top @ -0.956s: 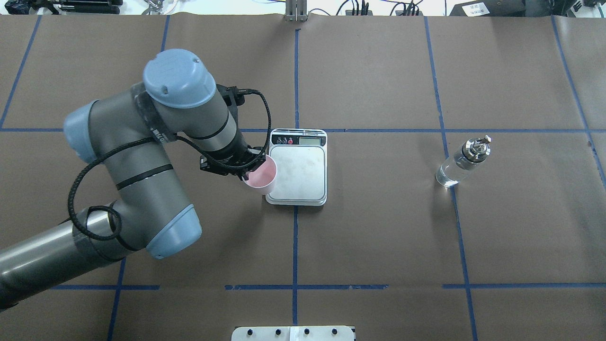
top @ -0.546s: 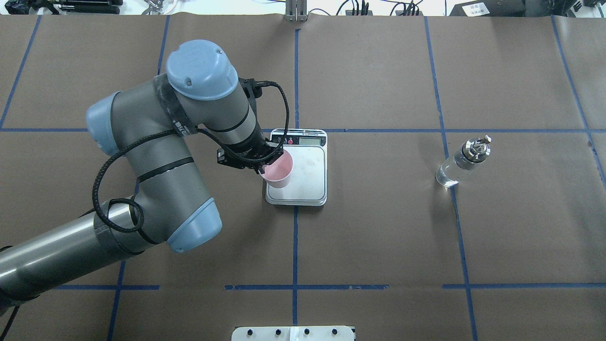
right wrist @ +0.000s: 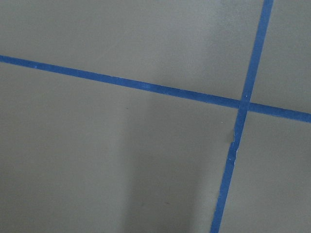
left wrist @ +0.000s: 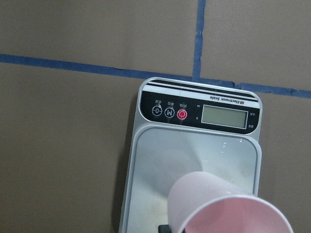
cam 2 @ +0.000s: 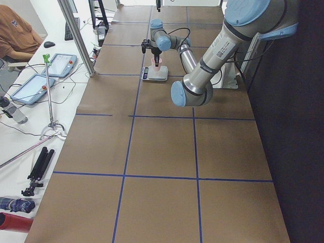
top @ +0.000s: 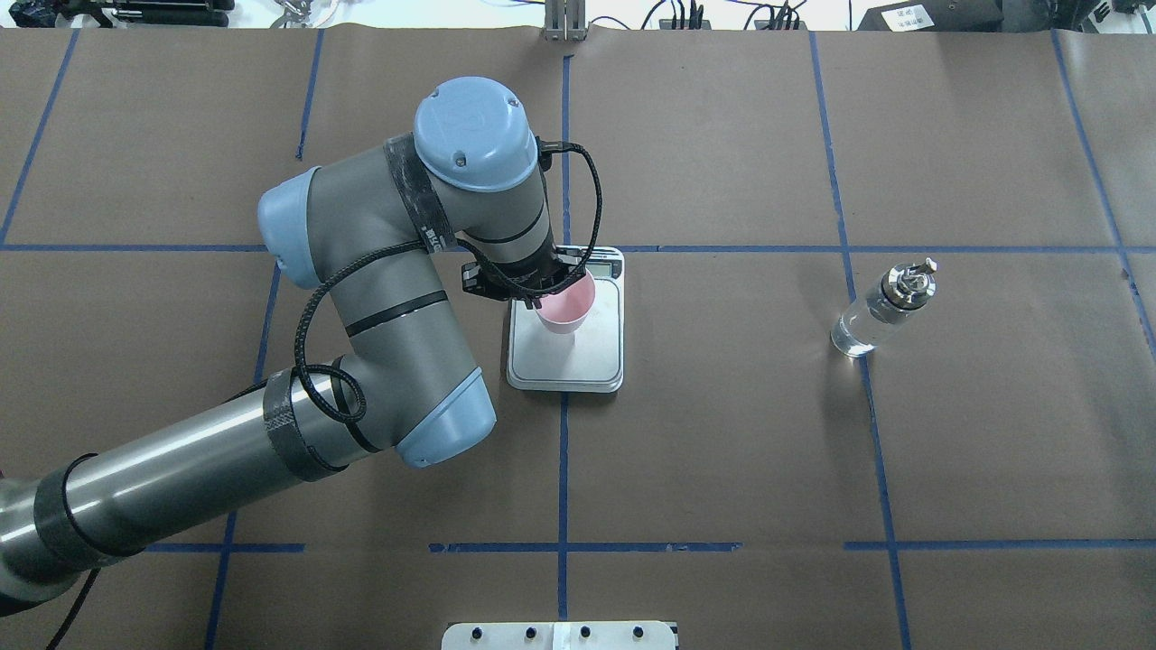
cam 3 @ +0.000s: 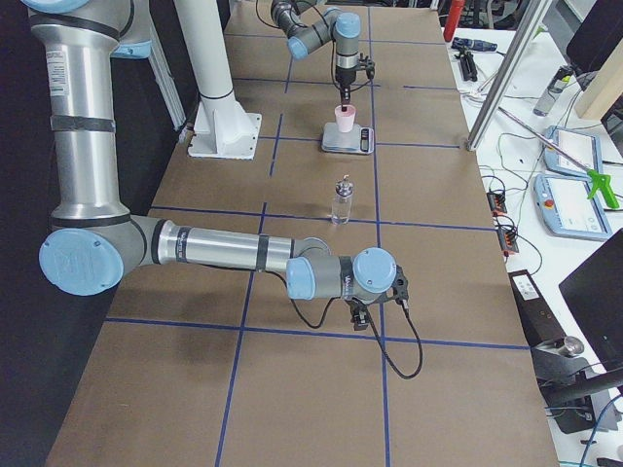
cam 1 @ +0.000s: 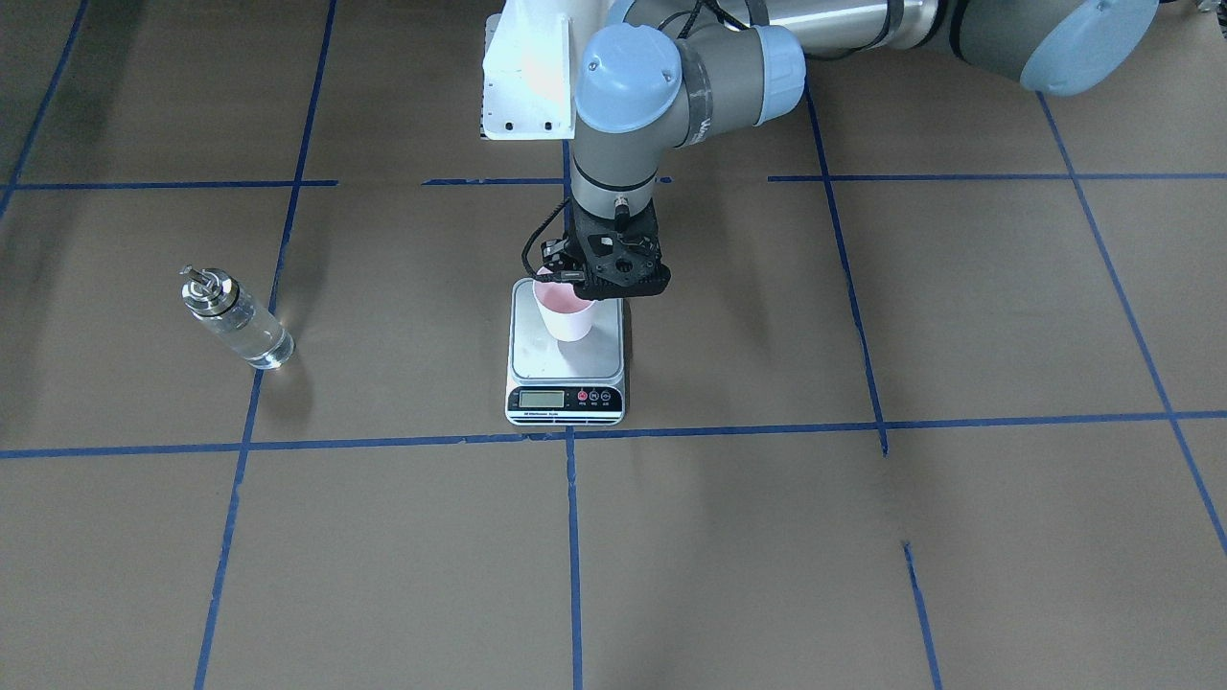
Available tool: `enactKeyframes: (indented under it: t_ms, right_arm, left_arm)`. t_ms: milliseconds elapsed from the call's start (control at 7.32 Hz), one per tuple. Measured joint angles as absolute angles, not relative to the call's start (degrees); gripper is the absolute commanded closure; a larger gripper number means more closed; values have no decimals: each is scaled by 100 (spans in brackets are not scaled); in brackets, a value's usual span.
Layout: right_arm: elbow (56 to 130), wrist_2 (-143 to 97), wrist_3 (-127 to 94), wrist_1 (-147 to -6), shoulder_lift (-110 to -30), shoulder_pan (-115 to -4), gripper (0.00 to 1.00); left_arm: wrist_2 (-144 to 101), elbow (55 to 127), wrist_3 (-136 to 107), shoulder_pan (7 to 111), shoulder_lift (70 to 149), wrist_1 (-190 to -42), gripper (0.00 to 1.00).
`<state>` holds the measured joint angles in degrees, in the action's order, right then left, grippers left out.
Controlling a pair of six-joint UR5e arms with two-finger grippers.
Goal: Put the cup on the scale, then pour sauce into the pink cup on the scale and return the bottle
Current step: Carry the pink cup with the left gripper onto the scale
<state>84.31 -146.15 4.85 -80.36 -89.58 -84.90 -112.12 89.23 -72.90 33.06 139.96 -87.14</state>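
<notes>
The pale pink cup [top: 567,309] hangs upright in my left gripper [top: 544,292], which is shut on its rim on the left side. The cup is over the rear half of the scale's silver platform [top: 585,354], close to it; I cannot tell whether its base touches. The front-facing view shows the cup [cam 1: 567,312], the scale [cam 1: 566,366] and the left gripper [cam 1: 562,280]. In the left wrist view the cup [left wrist: 224,204] covers the near part of the scale [left wrist: 194,155]. The glass bottle [top: 881,310] of clear sauce stands far right, alone. My right gripper [cam 3: 360,315] hovers low over bare table; I cannot tell whether it is open.
The table is brown paper with a blue tape grid [top: 563,469]. A white mount plate [top: 560,635] sits at the near edge. Cables and gear [top: 686,13] line the far edge. Side benches hold tablets [cam 3: 570,151].
My left arm has carried the cup to the right and away from the robot, from the scale's left edge to over its platform. The bottle has not moved.
</notes>
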Motion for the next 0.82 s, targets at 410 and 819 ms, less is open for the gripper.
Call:
enactKeyframes:
  t_ms: [410, 819]
  right_arm:
    - [8433, -14600, 492, -8006, -8967, -8490, 0]
    - [8429, -14599, 492, -8006, -8973, -8490, 0]
  left_arm:
    - [-11204, 8813, -7293, 3248, 13988, -8851, 92]
    - [-11145, 8802, -7287, 3244, 13992, -8864, 85]
